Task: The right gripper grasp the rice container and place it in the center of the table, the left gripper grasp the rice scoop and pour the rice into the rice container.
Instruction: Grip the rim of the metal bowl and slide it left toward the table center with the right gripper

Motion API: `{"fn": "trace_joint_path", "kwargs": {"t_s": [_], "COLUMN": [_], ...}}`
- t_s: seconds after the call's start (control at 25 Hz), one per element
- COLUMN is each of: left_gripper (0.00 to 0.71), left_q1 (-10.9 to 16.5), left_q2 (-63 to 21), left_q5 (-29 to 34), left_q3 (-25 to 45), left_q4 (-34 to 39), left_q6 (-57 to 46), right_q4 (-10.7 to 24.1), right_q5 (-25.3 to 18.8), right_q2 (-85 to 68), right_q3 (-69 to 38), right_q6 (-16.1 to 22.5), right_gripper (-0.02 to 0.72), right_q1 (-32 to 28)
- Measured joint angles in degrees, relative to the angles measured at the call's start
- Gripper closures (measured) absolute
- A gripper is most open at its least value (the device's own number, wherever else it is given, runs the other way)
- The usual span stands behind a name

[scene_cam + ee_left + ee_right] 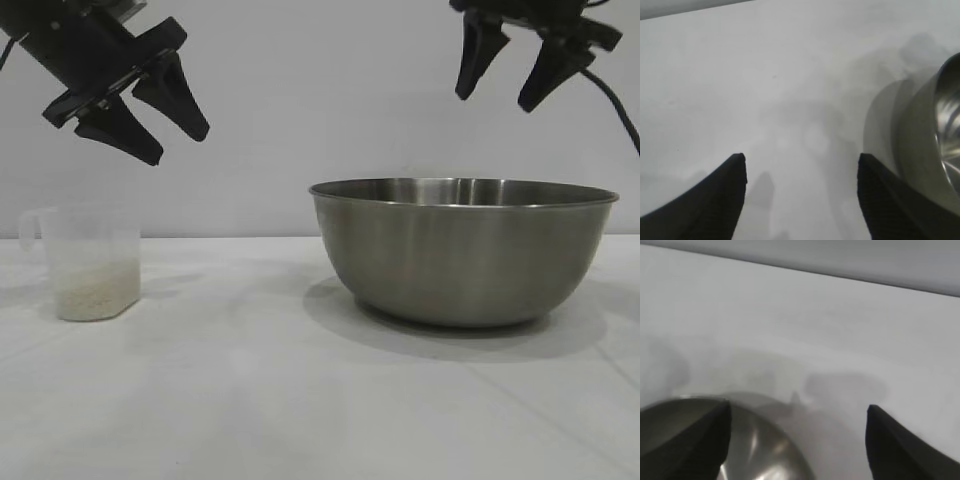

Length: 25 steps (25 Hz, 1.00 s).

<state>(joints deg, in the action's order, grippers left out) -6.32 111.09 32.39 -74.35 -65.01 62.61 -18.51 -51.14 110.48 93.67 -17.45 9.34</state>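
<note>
At exterior view's left, rice scoop [88, 262], unseen by wrist views

Steel, plastic and a matt worktop

Below the right jaws, the rice container [463, 250] is brushed steel, glossy inside; under the left jaws, the rice scoop [88, 262] looks frosted plastic; the worktop [260, 400] smooth, white, matt.

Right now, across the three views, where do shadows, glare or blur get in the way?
Exterior view: sharp; the steel bowl casts a soft shadow on the table, and the cup with rice reads clearly. Left wrist view: the bowl is blurred with bright glare inside, faint gripper shadows on the table. Right wrist view: soft focus, streaky reflections in the bowl.
</note>
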Motion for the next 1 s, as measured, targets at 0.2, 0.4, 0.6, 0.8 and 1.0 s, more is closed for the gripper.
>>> {"fn": "trace_joint_path", "kwargs": {"t_s": [0.2, 0.4, 0.6, 0.8, 1.0], "left_gripper": [0.266, 0.266, 0.266, 0.266, 0.266], "left_q1": [0.00, 0.00, 0.00, 0.00, 0.00], "left_q2": [0.00, 0.00, 0.00, 0.00, 0.00], "left_q5": [0.00, 0.12, 0.23, 0.33, 0.33], "left_q3": [0.00, 0.00, 0.00, 0.00, 0.00], "left_q4": [0.00, 0.00, 0.00, 0.00, 0.00], "left_q6": [0.00, 0.00, -0.11, -0.11, -0.11], "right_q4": [2.94, 9.21, 8.35, 6.63, 6.50], "right_q5": [-10.62, -16.24, -19.03, -19.03, -19.03], "right_q2": [-0.10, -0.10, 1.71, 5.86, 10.07], "right_q3": [0.00, 0.00, 0.00, 0.00, 0.00], "right_q6": [1.32, 10.07, 11.51, 11.52, 11.53], "right_gripper": [0.226, 0.226, 0.226, 0.226, 0.226], "right_q1": [0.00, 0.00, 0.00, 0.00, 0.00]}}
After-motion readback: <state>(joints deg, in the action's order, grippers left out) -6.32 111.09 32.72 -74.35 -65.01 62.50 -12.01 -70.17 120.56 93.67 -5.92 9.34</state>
